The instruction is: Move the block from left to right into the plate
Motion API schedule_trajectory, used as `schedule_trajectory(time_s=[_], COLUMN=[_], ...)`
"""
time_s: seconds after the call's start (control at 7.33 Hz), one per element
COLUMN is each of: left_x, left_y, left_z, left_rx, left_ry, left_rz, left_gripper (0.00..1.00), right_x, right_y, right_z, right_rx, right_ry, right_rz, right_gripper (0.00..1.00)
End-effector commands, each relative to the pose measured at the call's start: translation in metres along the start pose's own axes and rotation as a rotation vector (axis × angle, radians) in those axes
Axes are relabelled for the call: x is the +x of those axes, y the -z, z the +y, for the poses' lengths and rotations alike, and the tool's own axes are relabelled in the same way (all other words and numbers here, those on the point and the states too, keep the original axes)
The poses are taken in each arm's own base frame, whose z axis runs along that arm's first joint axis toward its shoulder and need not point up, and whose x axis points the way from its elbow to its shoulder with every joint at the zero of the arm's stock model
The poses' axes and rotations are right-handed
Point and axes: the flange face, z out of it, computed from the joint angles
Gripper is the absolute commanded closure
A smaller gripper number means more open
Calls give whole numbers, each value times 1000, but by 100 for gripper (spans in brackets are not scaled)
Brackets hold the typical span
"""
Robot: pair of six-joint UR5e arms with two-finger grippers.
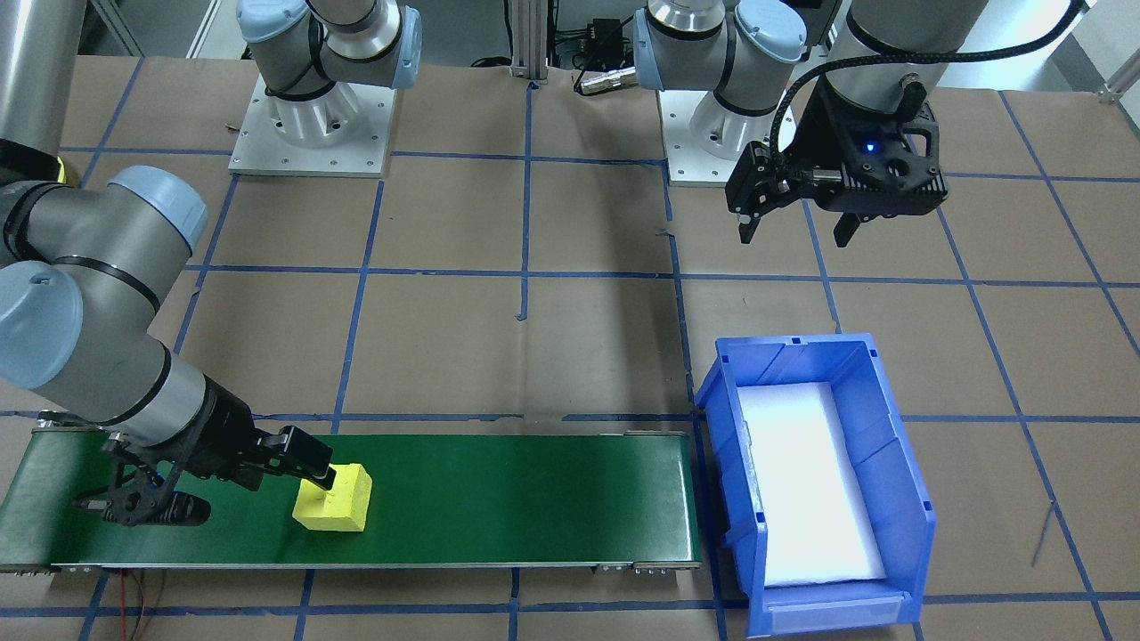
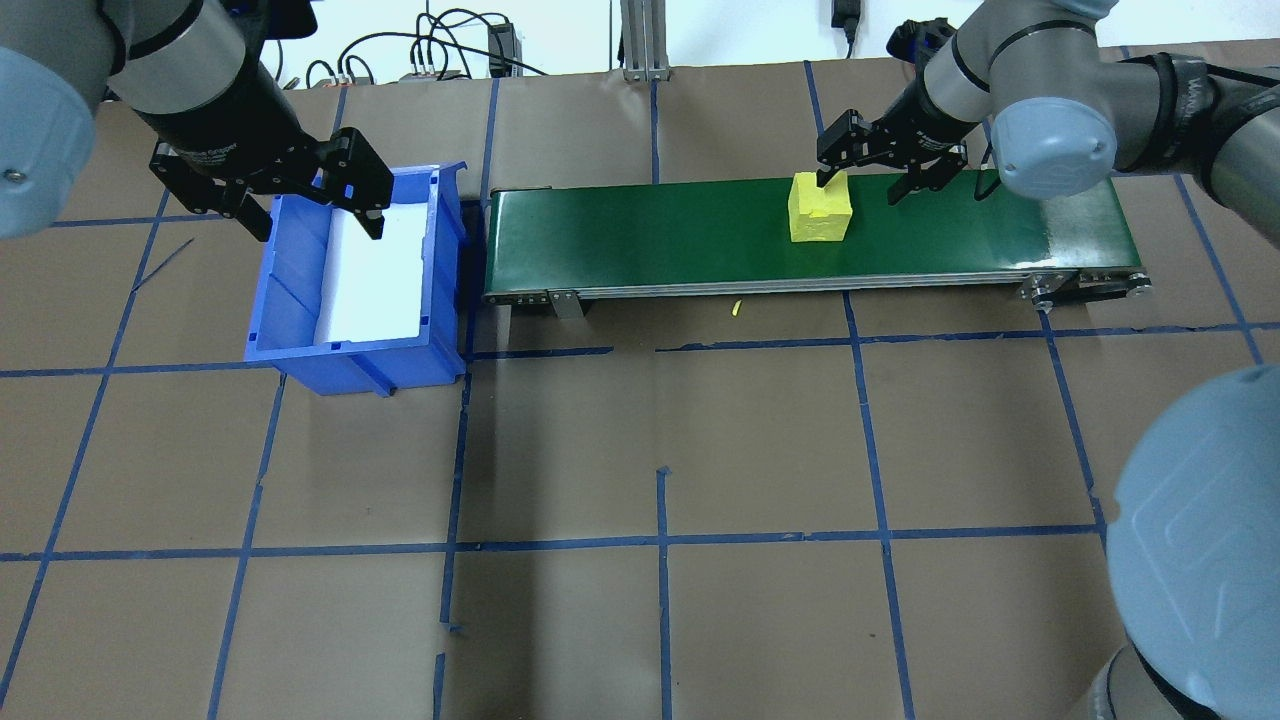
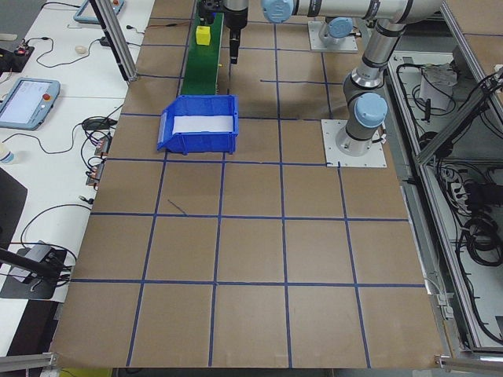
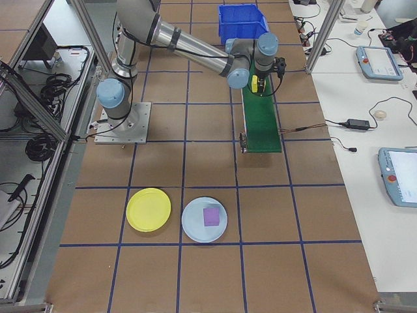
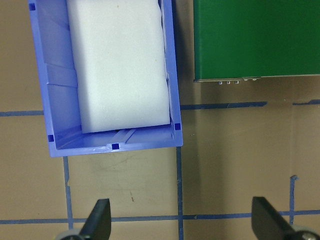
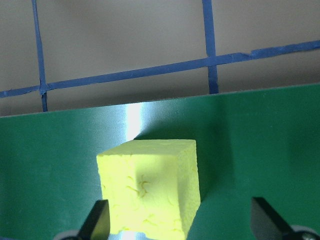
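The block (image 2: 820,209) is a yellow foam cube resting on the green conveyor belt (image 2: 650,235). My right gripper (image 2: 860,188) is open and low over the belt. One finger (image 1: 313,465) touches the block's top edge, the other stands clear over the belt. In the right wrist view the block (image 6: 147,195) sits off-centre toward the left fingertip (image 6: 97,222). The yellow plate (image 4: 148,209) lies empty on the table, far from the belt. My left gripper (image 2: 312,215) hangs open and empty beside the blue bin (image 2: 290,300), above the table.
The blue bin (image 1: 882,427) with a white foam liner stands at the belt's end. A pale blue plate (image 4: 193,228) holding a purple cube (image 4: 210,216) lies next to the yellow plate. Brown table with a blue tape grid lies all around.
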Motion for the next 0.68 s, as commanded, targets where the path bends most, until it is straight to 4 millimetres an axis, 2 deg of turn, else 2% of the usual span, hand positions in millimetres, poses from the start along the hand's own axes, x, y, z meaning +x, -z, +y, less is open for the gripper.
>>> schedule_trajectory(time_s=[0.0,0.14,0.27,0.41,0.55], left_x=[1,2,-2,-3,0], left_y=[-4,-1,3,-1,-3], left_z=[0,0,2,2,2], left_rx=[-9,-5,-2,-8,-11], left_ry=[-1,-3,2,-9,-13], left_rz=[0,-1,-12,-40,-31], left_gripper=[0,0,0,0,0], right_x=[1,3,8,11,15], right_y=[-4,-9,-19,-24,-23], right_z=[1,2,4,4,2], right_rx=[-7,-16,-35,-38,-37], right_ry=[21,24,65,78,88], right_rz=[1,0,10,15,52], right_gripper=[8,11,24,55,70])
